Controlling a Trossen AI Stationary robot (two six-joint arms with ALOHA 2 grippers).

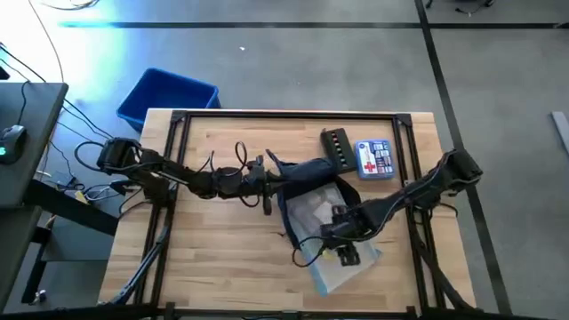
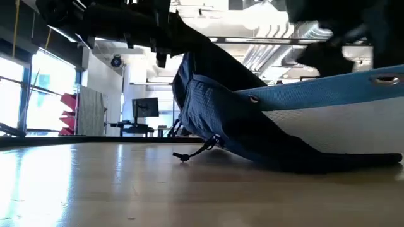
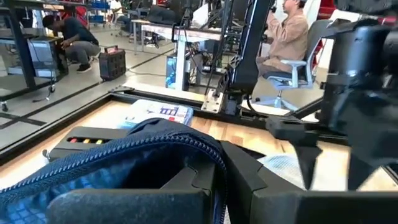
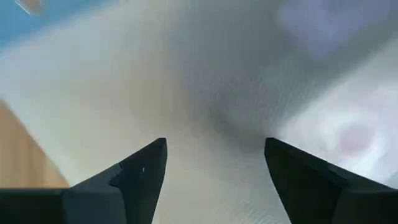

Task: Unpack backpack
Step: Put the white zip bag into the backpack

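High view: the backpack lies mid-surface, slightly right of centre, soft navy fabric slumped and partly lifted at its left edge. The left end effector has closed on the zippered rim of the backpack; the left wrist view shows the dark fingers clamped over the blue zipper edge, mouth held up. The right end effector sits nearer, over a clear mesh pouch that spills from the backpack toward the near right; the right wrist view shows its fingers spread apart with only pale mesh between them, gripping nothing. Handling judgement: backpack is limp and light, folds under its own weight, will sag and drag rather than lift as a unit; the stitched zipper rim or a strap gives the firmest hold, loose panel cloth would bunch and slip. Pouch looks smooth, thin and flexible, probably slippery; a pinch at an edge or seam seems safer than at its flat face. Low view: backpack wall is raised, a cord pull trails on the wood. Surroundings: black case with coloured dots and a first-aid box lie just beyond the backpack on the far side, a possible snag if the bag swings. Blue bin stands off the far-left corner.
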